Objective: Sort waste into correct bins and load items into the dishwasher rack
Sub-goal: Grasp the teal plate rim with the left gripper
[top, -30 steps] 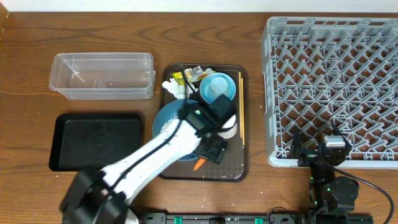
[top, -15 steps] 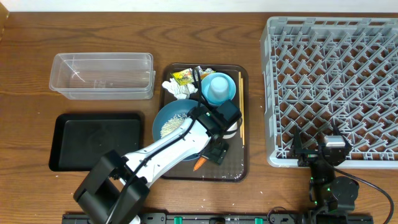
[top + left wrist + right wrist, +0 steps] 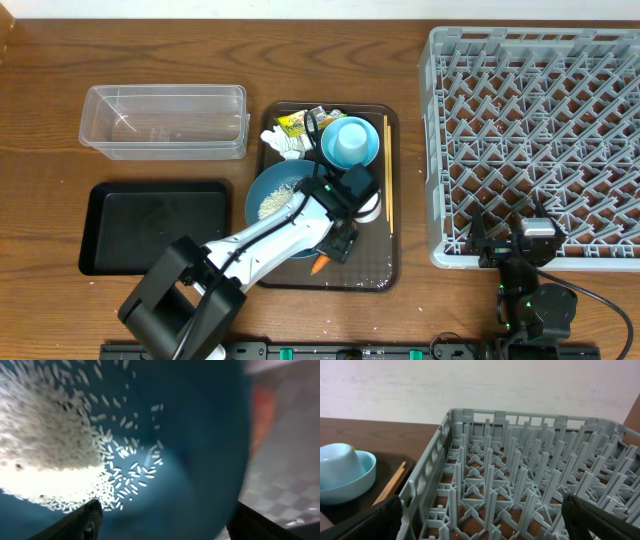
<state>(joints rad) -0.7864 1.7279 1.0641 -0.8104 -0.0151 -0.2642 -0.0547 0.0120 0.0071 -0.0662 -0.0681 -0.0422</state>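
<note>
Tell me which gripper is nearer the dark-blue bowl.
Left. The left gripper hangs at the rim of the bowl; the right gripper sits by the front edge of the rack, far off.

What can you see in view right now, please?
clear plastic rectangular tub: one, transparent, upper left.
shallow rectangular tray: one, black, below tub.
larger serving tray: one, dark brown, centre.
large round bowl: one, dark blue, serving tray's left.
loose rice grains: heap, white, inside bowl.
larger cup: one, light blue, serving tray's upper right.
small cup: one, whitish-pink, beside the arm, partly hidden.
thin wooden chopsticks: pair, tan, serving tray's right edge.
small carrot: one, orange, serving tray's lower edge.
crumpled tissue: one, white, serving tray's upper left.
snack wrapper: one, yellow-green, beside tissue.
plastic dishwasher rack: one, grey, right side.
left gripper: one, black, open, at bowl's right side.
right gripper: one, black, open, facing rack.
</note>
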